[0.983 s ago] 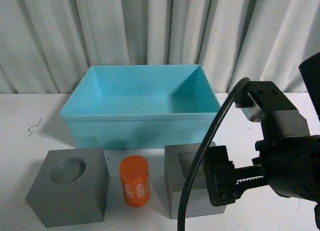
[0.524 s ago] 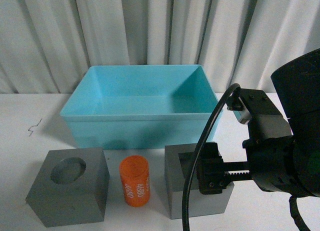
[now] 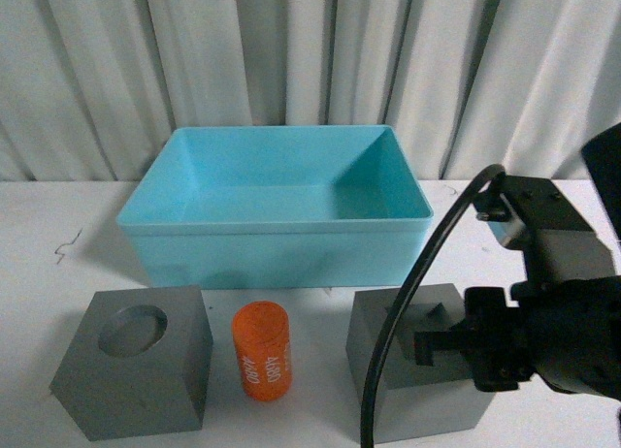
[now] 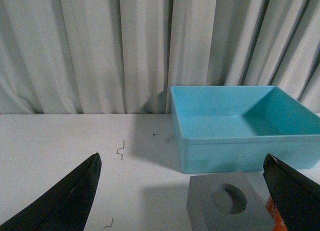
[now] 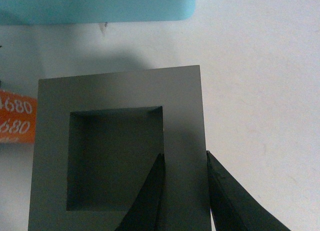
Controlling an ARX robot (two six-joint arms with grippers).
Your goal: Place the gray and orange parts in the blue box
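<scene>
The left gripper (image 4: 181,158) is hanging spread wide, gripping nothing. One blue box (image 3: 272,249) is standing just behind three parts in a row: a matte gray round-recess block (image 3: 131,370), one orange cylinder (image 3: 261,351) bearing white numbers, and a second gray square-hole block (image 3: 412,400), whose wall the right gripper (image 5: 184,163) is pinching.

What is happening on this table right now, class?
The right gripper is clamped on one wall of the square-hole gray block, one finger inside the hole, one outside. That block is in front of the blue box, which is empty. The round-recess gray block and the orange cylinder rest untouched on the table. The left gripper hangs open, holding nothing.
</scene>
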